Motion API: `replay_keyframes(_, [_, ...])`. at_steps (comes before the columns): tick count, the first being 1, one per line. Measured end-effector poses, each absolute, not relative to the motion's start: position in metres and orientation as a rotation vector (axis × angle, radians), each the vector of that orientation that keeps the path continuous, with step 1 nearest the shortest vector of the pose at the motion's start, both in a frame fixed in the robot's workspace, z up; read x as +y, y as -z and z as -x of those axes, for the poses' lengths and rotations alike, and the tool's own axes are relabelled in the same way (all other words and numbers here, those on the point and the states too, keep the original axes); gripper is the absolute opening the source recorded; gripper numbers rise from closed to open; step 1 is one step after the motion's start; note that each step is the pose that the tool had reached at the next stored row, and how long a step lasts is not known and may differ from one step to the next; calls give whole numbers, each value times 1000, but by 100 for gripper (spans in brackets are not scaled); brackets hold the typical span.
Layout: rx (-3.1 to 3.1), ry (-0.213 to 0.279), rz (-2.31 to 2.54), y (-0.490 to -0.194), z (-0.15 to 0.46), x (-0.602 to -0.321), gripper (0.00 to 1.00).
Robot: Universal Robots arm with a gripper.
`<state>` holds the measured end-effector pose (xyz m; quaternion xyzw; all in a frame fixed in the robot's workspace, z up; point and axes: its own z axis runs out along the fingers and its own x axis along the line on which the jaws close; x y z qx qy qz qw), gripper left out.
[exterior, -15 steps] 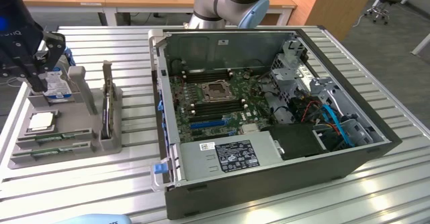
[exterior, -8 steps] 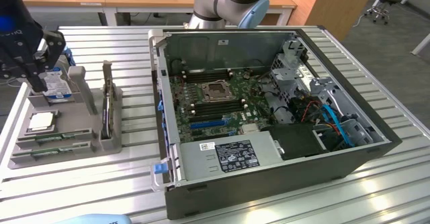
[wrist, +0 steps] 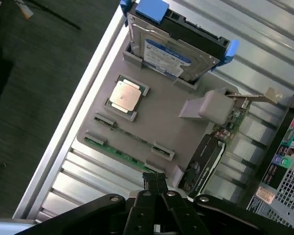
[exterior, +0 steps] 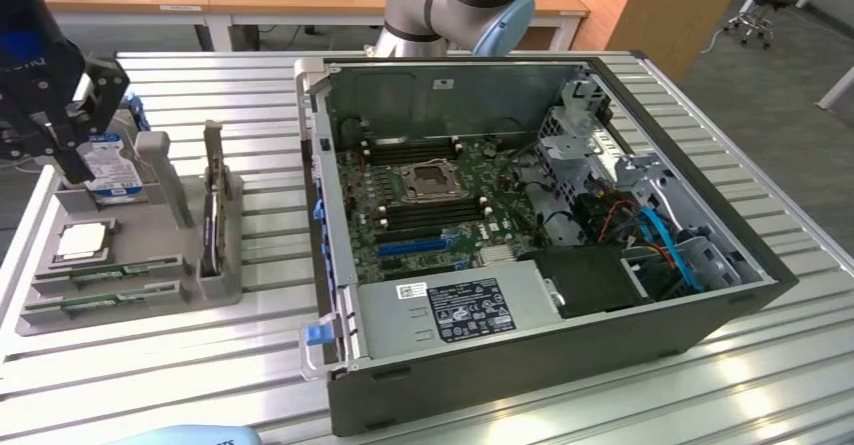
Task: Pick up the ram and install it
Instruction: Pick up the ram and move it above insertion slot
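Observation:
Two rams lie side by side in slots at the near end of the grey tray [exterior: 200, 285]: one green stick [exterior: 110, 273] and a second [exterior: 100, 307] closer to the table edge. In the wrist view the nearer ram [wrist: 118, 153] shows as a long green strip, the other [wrist: 133, 136] as a thin edge. My black gripper [exterior: 70, 170] hangs above the tray's near end, well above the rams. In the wrist view the gripper [wrist: 156, 179] is shut, fingers pressed together with nothing between them, its tip over one end of the green ram.
The tray also holds a blue-labelled hard drive [wrist: 169, 56], a silver-topped processor [wrist: 125, 95] and an upright graphics card [wrist: 206, 156]. The open computer case [exterior: 534, 325] lies at the exterior view's right, with its motherboard [exterior: 414, 200] and dark memory slots exposed.

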<state>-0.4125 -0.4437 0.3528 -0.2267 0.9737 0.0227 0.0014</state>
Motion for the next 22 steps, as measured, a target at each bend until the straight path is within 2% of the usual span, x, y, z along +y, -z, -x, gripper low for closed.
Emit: replay_keyframes(22, [2863,-64,1309,-353,413,-444,10])
